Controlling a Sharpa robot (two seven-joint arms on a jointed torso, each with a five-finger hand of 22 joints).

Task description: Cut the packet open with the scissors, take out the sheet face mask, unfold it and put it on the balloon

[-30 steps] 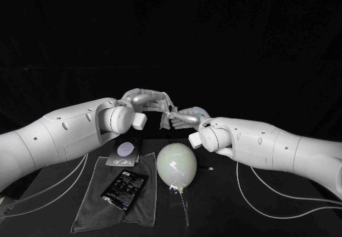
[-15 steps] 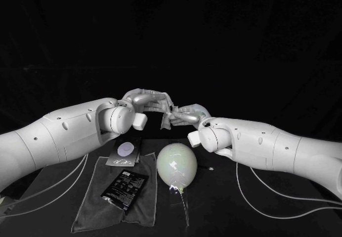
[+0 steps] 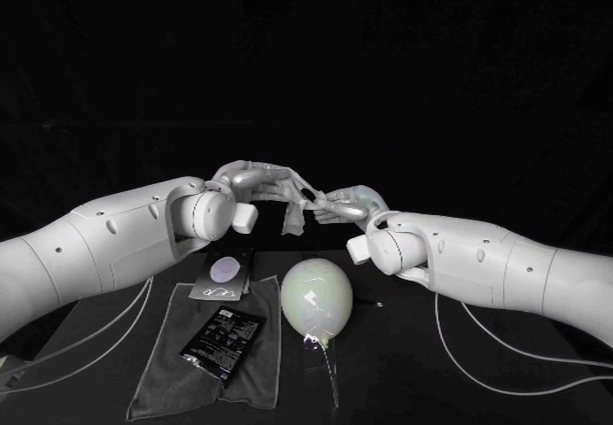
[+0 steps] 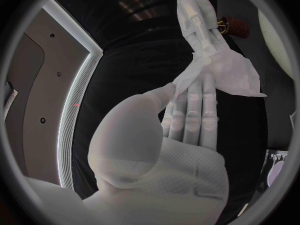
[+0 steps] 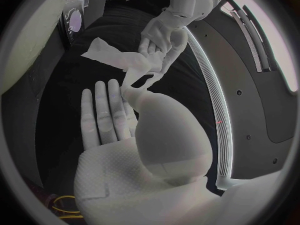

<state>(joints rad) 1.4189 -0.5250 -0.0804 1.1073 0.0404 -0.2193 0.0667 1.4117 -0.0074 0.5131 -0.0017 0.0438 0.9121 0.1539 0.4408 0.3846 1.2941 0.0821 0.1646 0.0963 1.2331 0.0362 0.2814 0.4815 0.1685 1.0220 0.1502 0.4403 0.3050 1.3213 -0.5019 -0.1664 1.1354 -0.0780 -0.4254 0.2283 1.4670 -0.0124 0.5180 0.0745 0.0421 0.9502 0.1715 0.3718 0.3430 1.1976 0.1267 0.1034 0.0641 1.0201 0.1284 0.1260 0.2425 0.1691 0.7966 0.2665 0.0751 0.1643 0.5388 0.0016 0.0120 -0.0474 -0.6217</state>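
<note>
**Arm pose.** Both arms reach in from the sides, and their forearms converge over the far part of the table (image 3: pixel 422 390). The left hand (image 3: pixel 259 183) and right hand (image 3: pixel 336 207) are raised clear of the table and face each other, close together.

**Hand state.**
- The left hand pinches one edge of the sheet face mask (image 3: pixel 295 215) between its thumb and its fingers (image 4: pixel 195 107), which lie straight and side by side.
- The right hand holds the opposite edge against its thumb, with the remaining fingers extended.

**Task item.** The mask hangs in the air between the two hands, still partly folded and crumpled, above the far end of the balloon (image 3: pixel 317 295).

**Table layout.**
- The balloon lies on the table with its knot towards the near side, just right of a grey cloth (image 3: pixel 166 390).
- A black packet (image 3: pixel 222 340) lies on the cloth.
- A dark card with a pale oval (image 3: pixel 224 274) lies at the cloth's far end.
</note>
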